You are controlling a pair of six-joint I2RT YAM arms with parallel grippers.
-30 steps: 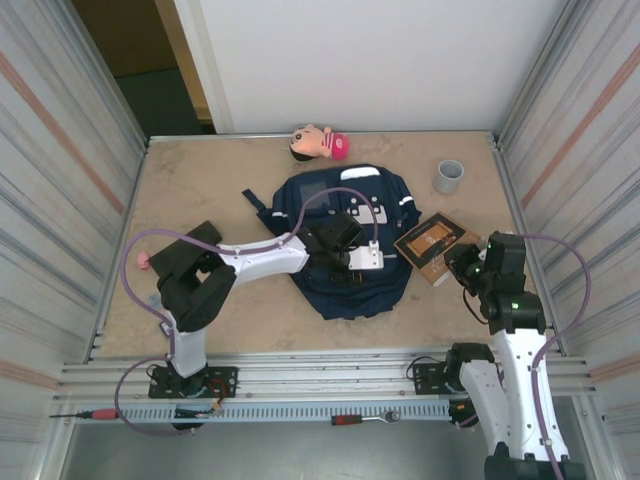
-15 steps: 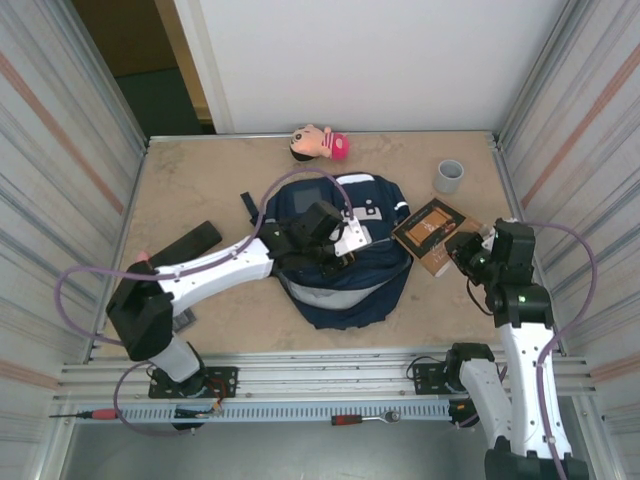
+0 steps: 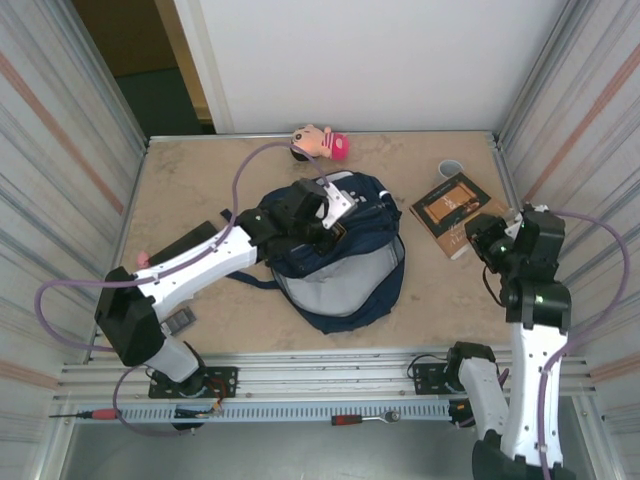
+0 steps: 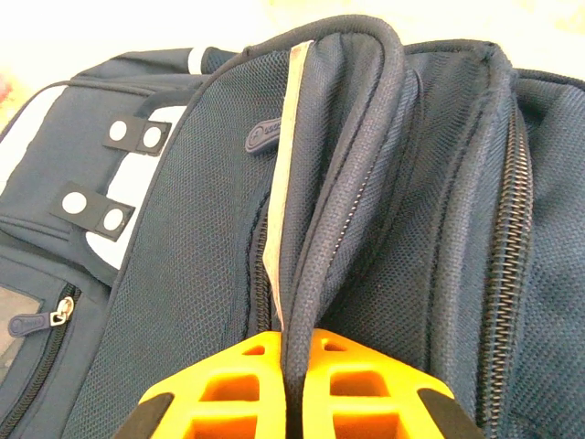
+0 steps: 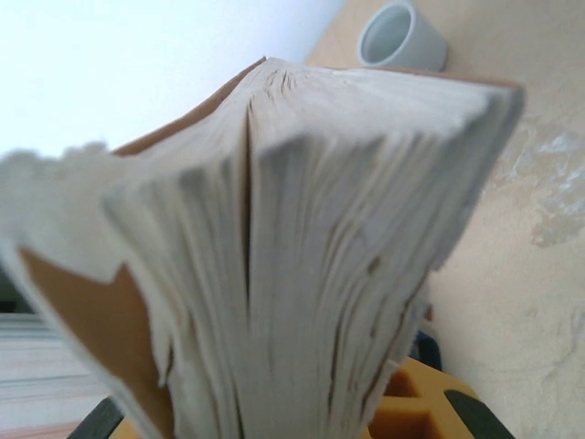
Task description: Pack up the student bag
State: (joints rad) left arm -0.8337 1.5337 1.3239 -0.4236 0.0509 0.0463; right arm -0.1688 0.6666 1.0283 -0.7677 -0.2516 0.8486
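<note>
Obs. The student bag lies about the middle of the tabletop, its long axis running from the far edge toward the near edge. Your left tool is closed on a piped fabric edge near the bag's middle (in the left wrist view the orange fingers pinch together with the navy cord between them). The fabric there stands raised off the rest. Toward the near edge from it a pale grey panel shows. I take this for the lining of an open mouth, but cannot be sure.

Your right tool is clamped on a brown book, gripped at its near-right end and held over the right side of the tabletop, close to the right edge. A grey cup sits just beyond the book, toward the far right corner. A doll lies at the far edge, beyond the bag.

Relation that matters: the grey opening lies to the left of the book and somewhat toward the near edge, with bare tabletop between them. The book's long axis runs diagonally, from far left to near right, its free end toward the bag.

Judgement: the right arm is the one to carry the book leftward, free end first, while the left tool props the fabric up. Risk: the raised edge sags and the book meets cloth instead of the gap.
</note>
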